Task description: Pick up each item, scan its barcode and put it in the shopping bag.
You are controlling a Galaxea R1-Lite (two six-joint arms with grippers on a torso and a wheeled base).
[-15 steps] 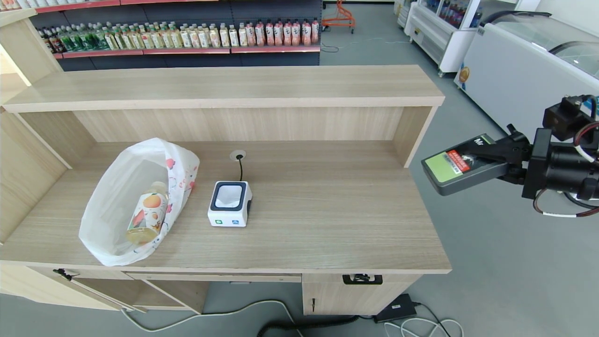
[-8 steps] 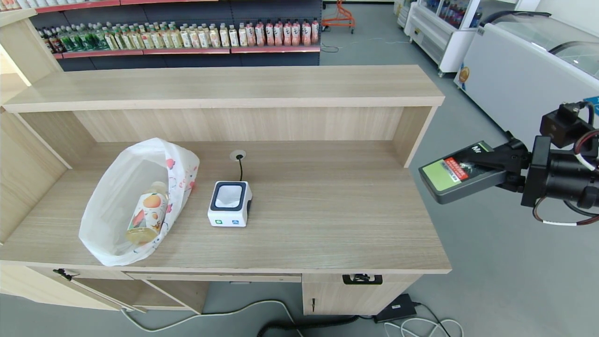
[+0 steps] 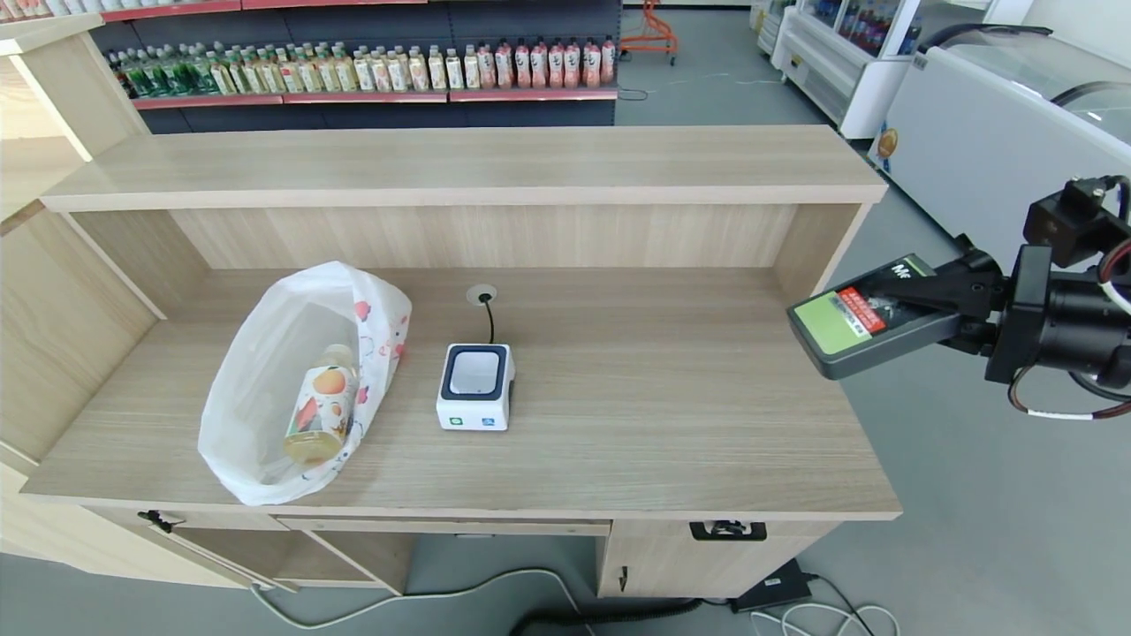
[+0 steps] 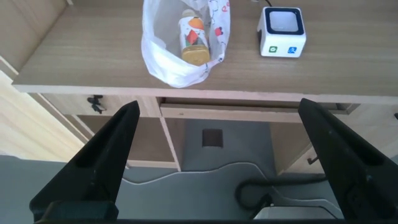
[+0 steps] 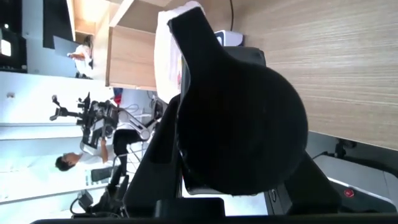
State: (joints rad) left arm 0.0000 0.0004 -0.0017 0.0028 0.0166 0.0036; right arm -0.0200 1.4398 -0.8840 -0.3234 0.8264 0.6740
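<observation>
Right jaws clamped on dark pack (image 3: 861,325), off counter (image 3: 671,424) edge; scanner (image 3: 476,386) well ahead of jaws, shopping bag (image 3: 265,389) beyond. Left jaws spread, empty. Risk: end-held pack sags, barcode misses scanner.
</observation>
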